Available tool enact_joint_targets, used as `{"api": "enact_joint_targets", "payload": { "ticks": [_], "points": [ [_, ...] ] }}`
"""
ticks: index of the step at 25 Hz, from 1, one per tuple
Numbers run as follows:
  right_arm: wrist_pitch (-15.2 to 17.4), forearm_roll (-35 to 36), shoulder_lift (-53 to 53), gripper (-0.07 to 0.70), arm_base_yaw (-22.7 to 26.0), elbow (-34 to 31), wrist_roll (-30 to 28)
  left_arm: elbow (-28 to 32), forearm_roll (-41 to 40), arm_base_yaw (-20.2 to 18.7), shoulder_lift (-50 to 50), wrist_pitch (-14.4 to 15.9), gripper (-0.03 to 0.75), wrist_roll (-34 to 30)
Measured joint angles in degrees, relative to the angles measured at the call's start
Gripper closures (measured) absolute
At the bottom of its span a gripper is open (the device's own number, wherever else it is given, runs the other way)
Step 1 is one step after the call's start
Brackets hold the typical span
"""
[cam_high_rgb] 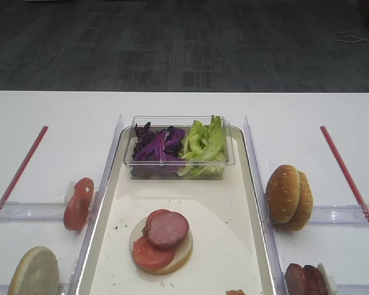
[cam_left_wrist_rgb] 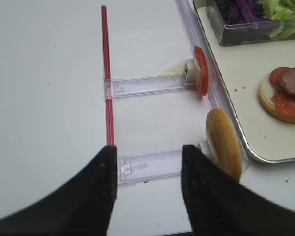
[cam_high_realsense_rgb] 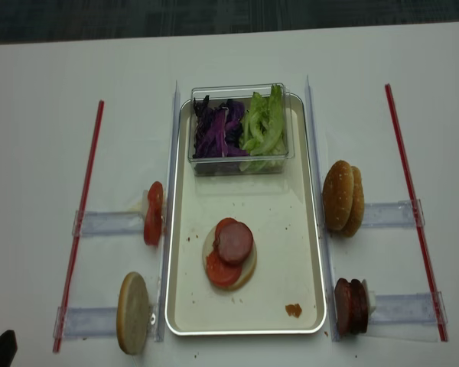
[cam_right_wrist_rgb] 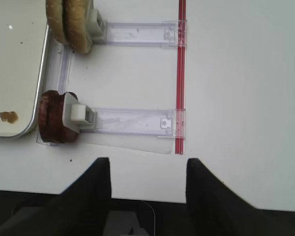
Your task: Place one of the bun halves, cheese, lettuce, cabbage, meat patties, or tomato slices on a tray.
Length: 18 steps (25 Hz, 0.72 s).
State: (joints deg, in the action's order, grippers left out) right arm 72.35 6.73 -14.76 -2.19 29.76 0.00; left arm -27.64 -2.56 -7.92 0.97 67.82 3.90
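On the cream tray [cam_high_rgb: 234, 203] lies a pale bun half [cam_high_rgb: 179, 252] topped with tomato slices [cam_high_rgb: 149, 253] and a meat patty [cam_high_rgb: 168, 228]. Its far end holds a clear box of purple cabbage [cam_high_rgb: 157, 146] and green lettuce [cam_high_rgb: 204, 142]. Right of the tray, sesame bun halves [cam_high_rgb: 288, 196] and meat patties [cam_right_wrist_rgb: 51, 117] stand on edge in holders. To its left stand a tomato slice [cam_left_wrist_rgb: 201, 71] and a bun half [cam_left_wrist_rgb: 225, 142]. My left gripper [cam_left_wrist_rgb: 148, 150] and right gripper [cam_right_wrist_rgb: 148, 161] hover open and empty over the table's near edge.
Clear plastic rails [cam_high_realsense_rgb: 111, 223] hold the upright pieces on both sides, and clear guards line the tray's long edges. A red strip [cam_high_realsense_rgb: 80, 222] runs along the table at the left and another red strip [cam_high_realsense_rgb: 413, 206] at the right. A sauce spot [cam_high_realsense_rgb: 293, 310] marks the tray's near right corner.
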Motion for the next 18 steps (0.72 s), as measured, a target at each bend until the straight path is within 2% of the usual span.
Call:
{"api": "enact_joint_targets", "payload": {
  "ticks": [10, 18],
  "points": [
    [0.6, 0.4, 14.9, 0.255, 0.0, 0.0, -1.4, 0.0, 0.0, 0.0, 0.0, 0.0, 0.423, 0.0],
    [1.0, 1.5, 15.7, 0.255, 0.0, 0.0, -3.8, 0.0, 0.0, 0.0, 0.0, 0.0, 0.423, 0.0]
  ]
}}
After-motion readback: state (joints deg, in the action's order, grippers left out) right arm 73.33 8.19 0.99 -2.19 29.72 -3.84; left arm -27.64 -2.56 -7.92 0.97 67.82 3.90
